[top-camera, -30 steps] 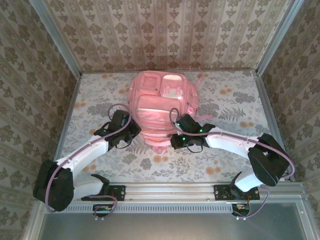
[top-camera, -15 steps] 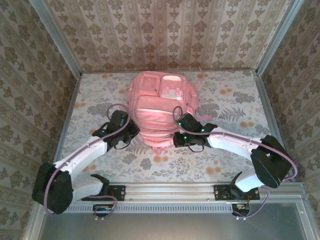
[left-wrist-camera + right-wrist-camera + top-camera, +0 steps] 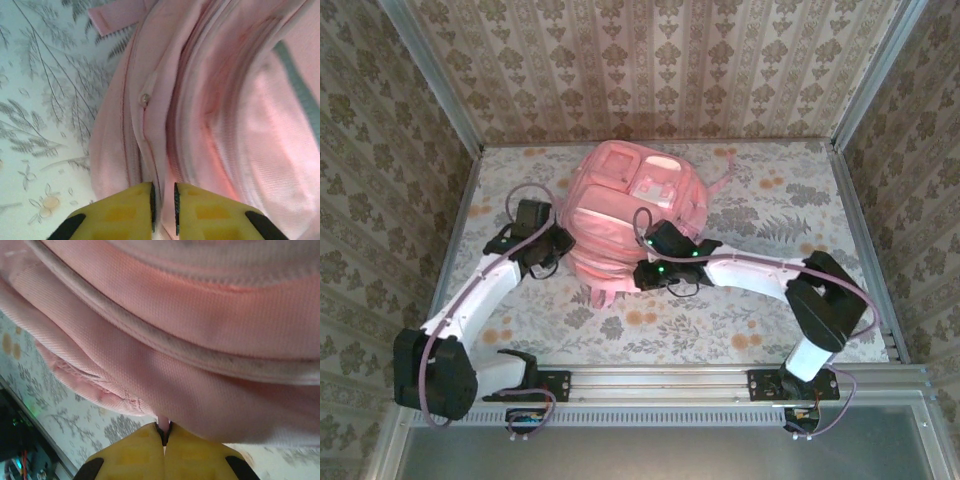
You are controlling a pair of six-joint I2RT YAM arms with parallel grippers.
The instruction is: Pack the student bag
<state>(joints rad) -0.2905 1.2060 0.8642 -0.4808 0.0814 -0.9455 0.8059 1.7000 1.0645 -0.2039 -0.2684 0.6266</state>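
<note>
On the table (image 3: 770, 300), I work the student bag (image 3: 630, 200), soft, limp and likely to sag, with the left gripper (image 3: 163, 195) letting go of its side and the right gripper (image 3: 163, 434) pinching cloth at its near edge.

student bag (image 3: 200, 340) matt woven pink cloth, fingers (image 3: 125, 212) smooth yellow plastic
</note>
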